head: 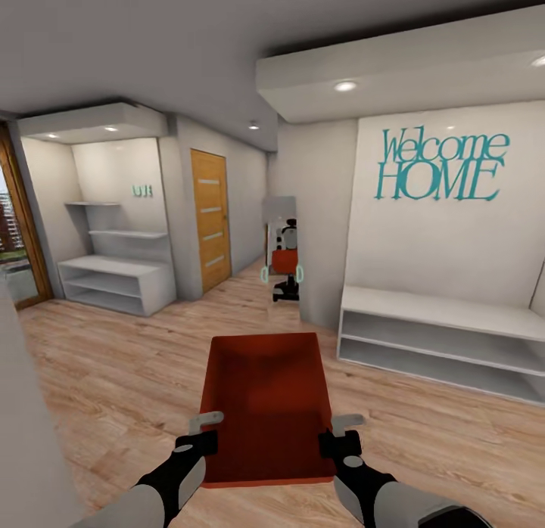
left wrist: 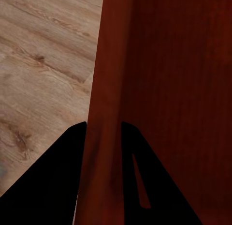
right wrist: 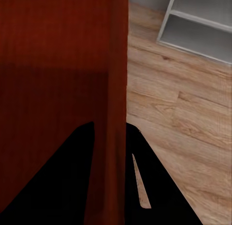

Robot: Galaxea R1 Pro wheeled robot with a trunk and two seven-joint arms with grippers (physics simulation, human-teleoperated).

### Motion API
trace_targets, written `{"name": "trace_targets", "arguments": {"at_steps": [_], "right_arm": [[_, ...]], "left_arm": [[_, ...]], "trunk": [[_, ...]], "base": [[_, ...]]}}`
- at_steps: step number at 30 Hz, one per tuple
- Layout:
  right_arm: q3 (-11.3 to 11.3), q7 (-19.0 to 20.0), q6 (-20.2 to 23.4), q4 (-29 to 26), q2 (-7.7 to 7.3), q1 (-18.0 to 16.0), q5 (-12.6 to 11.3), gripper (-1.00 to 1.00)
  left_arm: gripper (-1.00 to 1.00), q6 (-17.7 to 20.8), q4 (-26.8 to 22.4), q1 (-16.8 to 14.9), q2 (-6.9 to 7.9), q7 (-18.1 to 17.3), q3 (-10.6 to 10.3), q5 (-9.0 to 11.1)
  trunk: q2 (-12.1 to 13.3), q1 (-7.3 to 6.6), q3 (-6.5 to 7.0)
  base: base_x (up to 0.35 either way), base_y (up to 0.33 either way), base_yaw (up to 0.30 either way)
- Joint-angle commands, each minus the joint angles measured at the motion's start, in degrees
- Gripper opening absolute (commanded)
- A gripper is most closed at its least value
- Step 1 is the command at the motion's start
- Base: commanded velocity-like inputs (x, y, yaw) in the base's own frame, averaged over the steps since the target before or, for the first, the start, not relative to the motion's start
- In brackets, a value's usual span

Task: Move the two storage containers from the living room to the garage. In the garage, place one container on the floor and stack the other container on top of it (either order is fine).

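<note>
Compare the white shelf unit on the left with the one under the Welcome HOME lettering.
The left shelf unit has floating shelves above it; the right shelf unit sits under teal lettering. The left one stands farther off, beside a wooden door. Both are white, low and open-fronted.

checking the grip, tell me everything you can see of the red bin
The red bin is an open-topped, empty rectangular box with thin straight walls and a flat bottom, of matte orange-red material. It is held level above the wood floor, the left gripper clamped on its left wall, the right gripper on its right wall.
</note>
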Motion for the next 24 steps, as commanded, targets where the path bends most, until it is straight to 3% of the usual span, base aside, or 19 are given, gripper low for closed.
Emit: {"name": "trace_targets", "arguments": {"at_steps": [1,24], "right_arm": [[-3.8,0.1,0.0,-0.4,-0.11,-0.5,0.4,-1.00],[-3.8,0.1,-0.1,-0.4,-0.09,-0.5,0.4,-1.00]], "left_arm": [[-1.00,0.1,0.1,0.0,1.58,-4.5,-2.7,1.0],[-1.00,0.1,0.1,0.0,1.62,-4.5,-2.7,1.0]], "trunk": [[-0.1,0.04,-0.10],[-0.1,0.04,-0.10]], "base": [[0.326,0.000,0.218],[0.326,0.000,0.014]]}}
